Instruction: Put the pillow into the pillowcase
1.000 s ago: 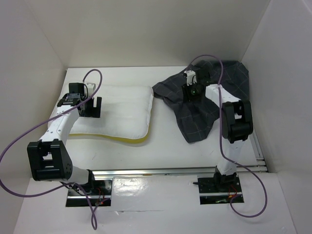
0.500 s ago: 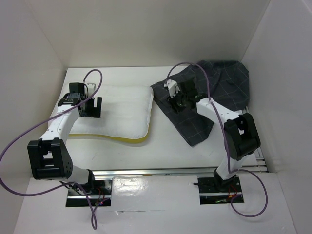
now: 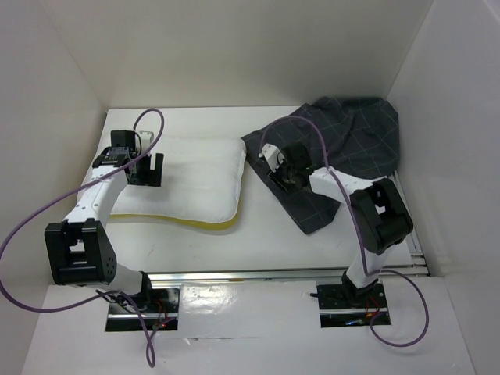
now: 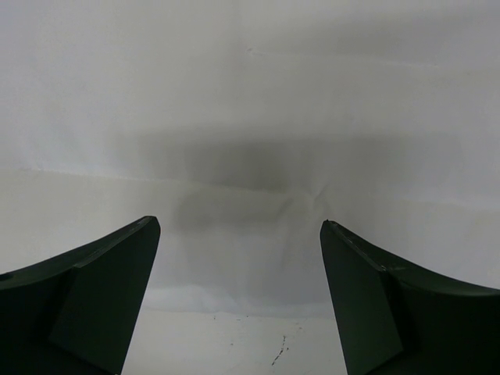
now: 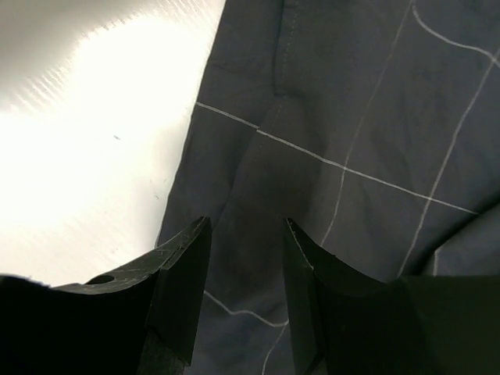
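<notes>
The white pillow (image 3: 191, 178) lies flat at left centre, its yellow trim (image 3: 199, 224) along the near edge. My left gripper (image 3: 148, 170) is open over the pillow's left end; in the left wrist view (image 4: 238, 226) white pillow surface (image 4: 250, 117) and a strip of white table show between its wide-spread fingers. The dark grid-patterned pillowcase (image 3: 344, 152) lies crumpled at the right back. My right gripper (image 3: 275, 166) is open, low over the pillowcase's left edge. In the right wrist view (image 5: 246, 223) its fingers straddle a fold of the cloth (image 5: 351, 117).
White walls enclose the table on the left, back and right. The pillowcase's far right part bunches against the right wall (image 3: 437, 133). A metal rail (image 3: 258, 273) runs along the near edge by the arm bases. Purple cables loop over both arms.
My right gripper has swung left and nearer across the pillowcase, from its middle to its left edge. The cloth shifted slightly. The left gripper barely moved.
</notes>
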Controlling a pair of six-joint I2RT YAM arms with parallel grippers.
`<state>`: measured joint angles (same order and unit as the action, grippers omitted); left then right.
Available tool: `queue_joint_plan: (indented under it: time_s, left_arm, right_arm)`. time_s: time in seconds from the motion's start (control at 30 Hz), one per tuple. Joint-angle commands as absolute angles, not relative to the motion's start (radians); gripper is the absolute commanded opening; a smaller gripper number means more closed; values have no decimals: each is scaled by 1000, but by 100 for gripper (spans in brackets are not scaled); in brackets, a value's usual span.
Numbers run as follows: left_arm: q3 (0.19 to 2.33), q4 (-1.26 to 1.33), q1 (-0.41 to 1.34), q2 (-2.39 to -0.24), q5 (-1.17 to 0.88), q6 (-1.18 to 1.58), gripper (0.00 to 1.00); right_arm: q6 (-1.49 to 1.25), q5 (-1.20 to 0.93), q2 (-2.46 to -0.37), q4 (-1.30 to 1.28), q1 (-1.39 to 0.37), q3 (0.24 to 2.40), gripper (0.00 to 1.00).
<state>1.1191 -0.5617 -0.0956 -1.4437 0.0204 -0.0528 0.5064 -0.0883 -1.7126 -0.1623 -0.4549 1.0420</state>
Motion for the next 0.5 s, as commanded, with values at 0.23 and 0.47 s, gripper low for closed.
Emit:
queue_joint_plan:
  time_s: [0.23, 0.47]
  left_arm:
    - [1157, -566, -97, -1456, 23, -66, 98]
    - [1157, -566, -97, -1456, 23, -66, 98]
  right_arm:
    - [463, -118, -1816, -120, -466, 1150, 43]
    - [445, -136, -1877, -141, -466, 1195, 5]
